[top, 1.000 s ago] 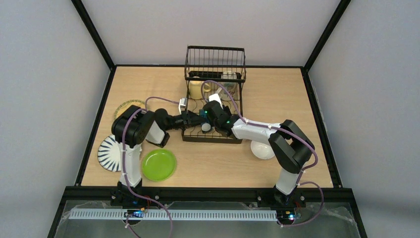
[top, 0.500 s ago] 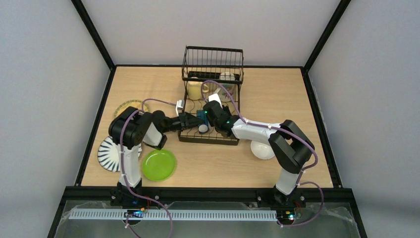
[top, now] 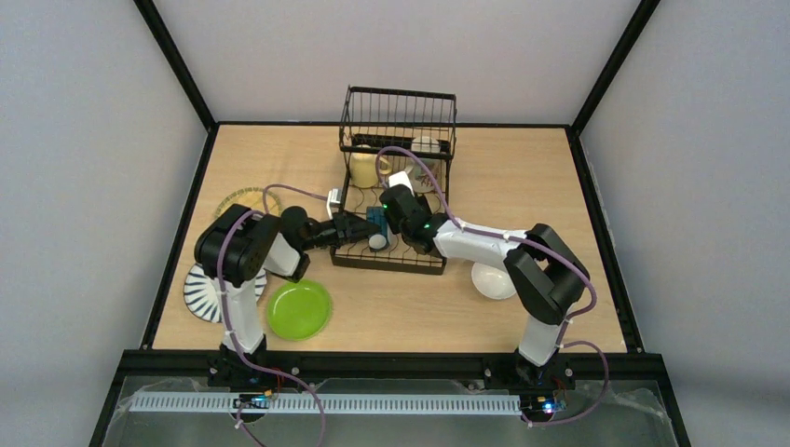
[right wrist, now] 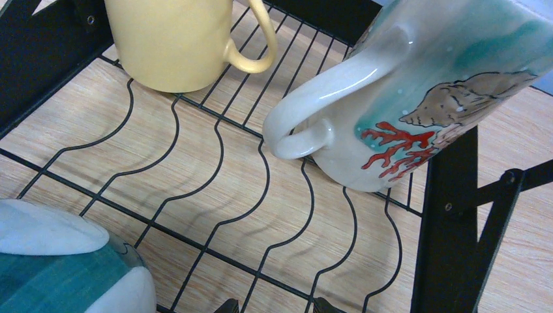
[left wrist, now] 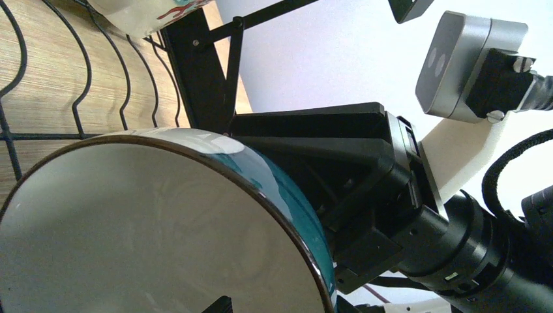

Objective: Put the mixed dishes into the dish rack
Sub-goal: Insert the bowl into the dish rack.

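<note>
Top view first: I am looking at the black wire dish rack (top: 399,116) sitting toward 12 o'clock on the light wooden table (top: 522,168). The pale yellow mug (top: 362,169) is standing inside it. The round bowl with a blue outside and white inside (top: 375,222) is resting on edge in the slotted base. The left gripper (top: 361,227) is reaching in from 9 o'clock and the right gripper (top: 389,201) from 3 o'clock, both just beside that bowl. Out on the table, the flat lime green plate (top: 298,309) is lying at 7 o'clock. The black-striped white plate (top: 197,289) is at 8 o'clock, partly under the left arm. The tan woven-look plate (top: 231,199) is at 9 o'clock and the plain white bowl (top: 491,280) at 4 o'clock.

Left wrist view: the bowl's white inside is filling the frame. The right gripper's black body is sitting close behind its blue wall, a detail the top view is also showing. Only a sliver of one of my own fingers (left wrist: 220,305) is showing, but the left jaws are apart.

Right wrist view: the jaws are standing apart over bare rack wires, holding nothing, and the blue bowl is sitting outside them at 8 o'clock. Here I am making out the white mug painted with a seashell and red coral (right wrist: 424,98), leaning at 2 o'clock beside the yellow mug.
</note>
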`<state>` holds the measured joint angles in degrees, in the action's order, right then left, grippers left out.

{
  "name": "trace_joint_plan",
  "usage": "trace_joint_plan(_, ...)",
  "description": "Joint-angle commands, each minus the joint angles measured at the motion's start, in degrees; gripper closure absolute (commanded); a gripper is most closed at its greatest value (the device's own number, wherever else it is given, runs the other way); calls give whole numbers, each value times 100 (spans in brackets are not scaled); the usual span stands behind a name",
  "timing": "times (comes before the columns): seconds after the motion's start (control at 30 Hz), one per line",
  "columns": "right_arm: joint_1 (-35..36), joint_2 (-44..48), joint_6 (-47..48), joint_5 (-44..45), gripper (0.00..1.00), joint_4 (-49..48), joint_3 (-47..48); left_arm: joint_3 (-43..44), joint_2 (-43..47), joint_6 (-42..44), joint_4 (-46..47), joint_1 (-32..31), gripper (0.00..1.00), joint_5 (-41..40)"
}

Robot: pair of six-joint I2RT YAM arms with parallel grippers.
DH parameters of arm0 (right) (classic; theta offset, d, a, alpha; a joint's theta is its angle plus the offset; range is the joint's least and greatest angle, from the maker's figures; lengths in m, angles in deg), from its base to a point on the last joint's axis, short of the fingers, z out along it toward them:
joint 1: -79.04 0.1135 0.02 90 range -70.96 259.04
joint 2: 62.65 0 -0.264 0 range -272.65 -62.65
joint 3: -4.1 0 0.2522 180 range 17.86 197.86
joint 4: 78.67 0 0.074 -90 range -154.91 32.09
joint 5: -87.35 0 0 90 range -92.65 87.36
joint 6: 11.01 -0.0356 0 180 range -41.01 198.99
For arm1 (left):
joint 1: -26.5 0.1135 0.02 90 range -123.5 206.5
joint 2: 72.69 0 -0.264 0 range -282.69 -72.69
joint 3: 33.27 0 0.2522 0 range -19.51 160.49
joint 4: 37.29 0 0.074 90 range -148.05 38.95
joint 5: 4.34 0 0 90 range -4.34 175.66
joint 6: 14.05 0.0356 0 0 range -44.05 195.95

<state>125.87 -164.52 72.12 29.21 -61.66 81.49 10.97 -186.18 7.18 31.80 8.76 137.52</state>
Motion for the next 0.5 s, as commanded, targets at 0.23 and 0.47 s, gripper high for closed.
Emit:
trace_joint_plan(0.23,2,-176,-86,-176,36,-158,175,164,467,628,-1418,183,15,-281)
trace_joint_plan(0.47,2,-150,-87,-204,36,-158,170,222,574,725,-1685,183,14,-263)
